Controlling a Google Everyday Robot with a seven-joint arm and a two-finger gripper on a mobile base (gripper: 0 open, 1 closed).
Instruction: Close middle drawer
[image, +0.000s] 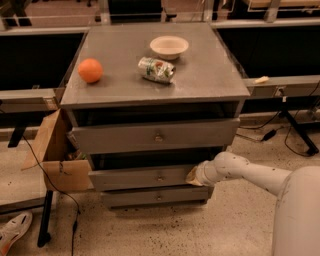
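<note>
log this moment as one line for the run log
task: close middle drawer | state: not yet shut, sticks out past lowest drawer | gripper: at right end of middle drawer front

The robot's arm (260, 176) is a smooth, off-white tube with a matte plastic look, dotted with a few small dark specks. It thickens into a rounded, bulbous wrist joint (225, 167), also off-white. At the lower right it widens into a large, pale, dome-like shell (299, 215) with no visible markings, cables or screws. The gripper (192, 176) is a small tan-yellow tip at the arm's end, set against the right end of the middle drawer (145, 177) front.
</note>
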